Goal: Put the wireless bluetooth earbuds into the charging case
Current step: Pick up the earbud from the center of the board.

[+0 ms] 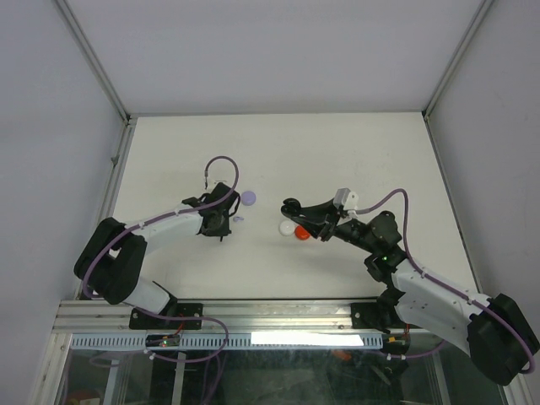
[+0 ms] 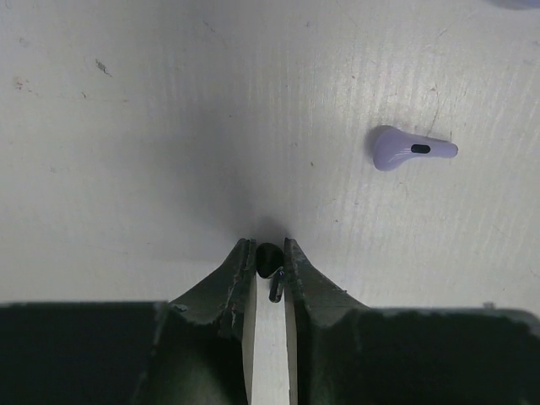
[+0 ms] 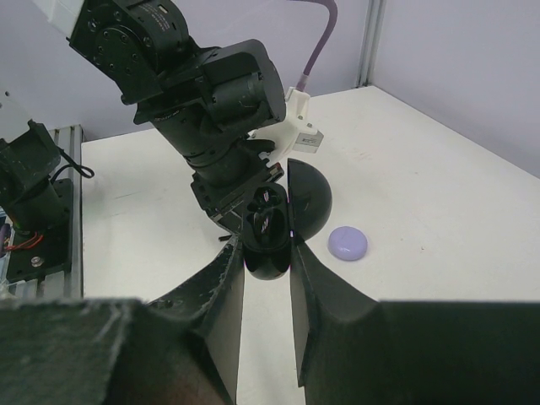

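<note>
Seen from above, the left pincer (image 1: 218,228) points down at the white counter (image 1: 337,152) left of centre. A lilac round closed case (image 1: 248,197) lies just beyond it to the right, and a tiny lilac stemmed earbud (image 1: 239,219) lies close beside it. The right pincer (image 1: 293,207) reaches in from the right, on the far side of a white round case (image 1: 288,228) and a red round case (image 1: 302,234) that lie side by side. What either pincer holds is too small to tell in this view. The left wrist view shows the left pincer (image 2: 267,247) closed on a small black stemmed earbud (image 2: 270,258) right at the counter surface. The bud's head sits at the fingertips and its stem runs back between the jaws, a pinch that probably keeps the bud from rolling. The lilac stemmed earbud (image 2: 409,149) lies untouched, well apart to the right. In the right wrist view the right pincer (image 3: 267,253) grips a black round charging case (image 3: 270,232) clear of the counter. Its lid is hinged open to the right and its pockets face up and back toward the camera, seemingly so that the bud can be brought straight in. The lilac round closed case (image 3: 348,243) rests on the counter beyond. The black earbud is not yet in the case, so lifting it and carrying it across looks like the step in hand.
</note>
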You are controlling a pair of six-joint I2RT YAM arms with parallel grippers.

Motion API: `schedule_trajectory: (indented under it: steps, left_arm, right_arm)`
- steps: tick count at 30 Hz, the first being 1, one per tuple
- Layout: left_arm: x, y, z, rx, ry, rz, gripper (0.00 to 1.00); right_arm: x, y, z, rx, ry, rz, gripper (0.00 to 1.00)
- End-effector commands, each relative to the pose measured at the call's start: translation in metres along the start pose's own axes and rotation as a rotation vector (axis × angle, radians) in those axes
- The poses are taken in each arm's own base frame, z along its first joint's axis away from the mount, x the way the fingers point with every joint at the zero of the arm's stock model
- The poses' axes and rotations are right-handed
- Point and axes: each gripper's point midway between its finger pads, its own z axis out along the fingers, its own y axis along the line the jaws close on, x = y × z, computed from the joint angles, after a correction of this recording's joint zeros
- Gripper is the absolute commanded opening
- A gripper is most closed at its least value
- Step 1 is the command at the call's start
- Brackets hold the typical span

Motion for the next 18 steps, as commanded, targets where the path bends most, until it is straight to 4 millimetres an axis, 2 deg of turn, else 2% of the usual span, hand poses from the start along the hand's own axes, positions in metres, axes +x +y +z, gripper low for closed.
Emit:
schedule_trajectory:
  steps: [1, 6, 10, 14, 18]
  left_arm:
    - [-0.01, -0.007, -0.007, 0.051, -0.02, -0.021, 0.12]
    - [-0.039, -0.014, -0.033, 0.117, -0.148, -0.052, 0.05]
    - [-0.068, -0.027, -0.062, 0.235, -0.288, -0.068, 0.03]
    - [-0.094, -0.042, -0.1, 0.398, -0.457, -0.077, 0.03]
    - [-0.118, -0.058, -0.149, 0.59, -0.663, -0.047, 0.03]
  right_arm:
    - [-0.018, -0.004, 0.001, 0.016, -0.052, -0.043, 0.0]
    - [-0.019, -0.008, 0.001, 0.04, -0.055, -0.043, 0.0]
    - [-0.024, -0.009, 0.003, 0.041, -0.067, -0.047, 0.0]
    - [-0.028, -0.01, 0.005, 0.044, -0.083, -0.047, 0.0]
    - [-0.033, -0.012, 0.008, 0.046, -0.104, -0.046, 0.0]
